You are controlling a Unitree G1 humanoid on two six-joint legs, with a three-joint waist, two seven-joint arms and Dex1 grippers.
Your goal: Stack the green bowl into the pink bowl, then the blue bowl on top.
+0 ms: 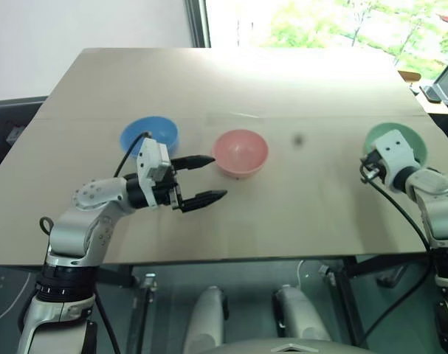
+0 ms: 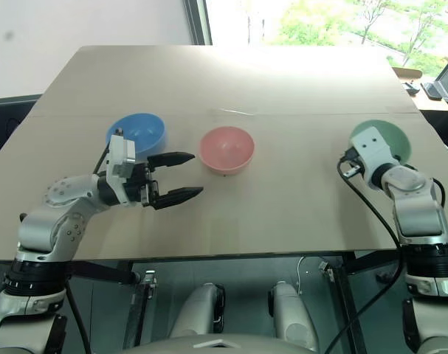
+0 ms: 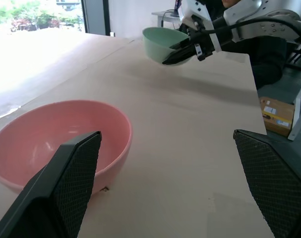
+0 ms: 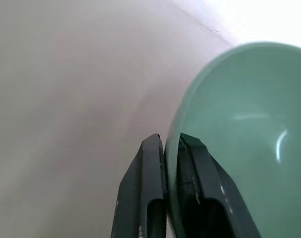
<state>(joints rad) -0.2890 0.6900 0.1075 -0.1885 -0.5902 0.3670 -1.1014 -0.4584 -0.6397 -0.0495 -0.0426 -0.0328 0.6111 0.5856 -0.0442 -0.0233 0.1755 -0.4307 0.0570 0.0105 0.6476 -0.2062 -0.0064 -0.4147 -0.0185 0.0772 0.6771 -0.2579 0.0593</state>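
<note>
On the tan table (image 1: 283, 221), three bowls are set in a row across the middle. The blue bowl (image 1: 151, 135) is seen toward the robot's left, the pink bowl (image 1: 240, 152) near the centre, and the green bowl (image 1: 401, 140) far to the right, close to the table's right edge. The blue and pink bowls are near each other but apart; the green bowl is well apart from both.

The right gripper (image 4: 171, 163) is closed on the near rim of the green bowl: in the right wrist view one black finger is seen outside the wall and the other inside, with the rim pinched between them. In the left wrist view the green bowl is seen tilted in this grip; whether its base touches the table cannot be told.

The left gripper (image 1: 203, 179) is held just above the table between the blue and pink bowls, pointed toward the pink bowl, its two black fingers spread wide with nothing between them. No bowl is touched by it.

A small dark spot (image 1: 298, 139) seen between the pink and green bowls in the left eye view is a smudge on the lens, not on the table.
</note>
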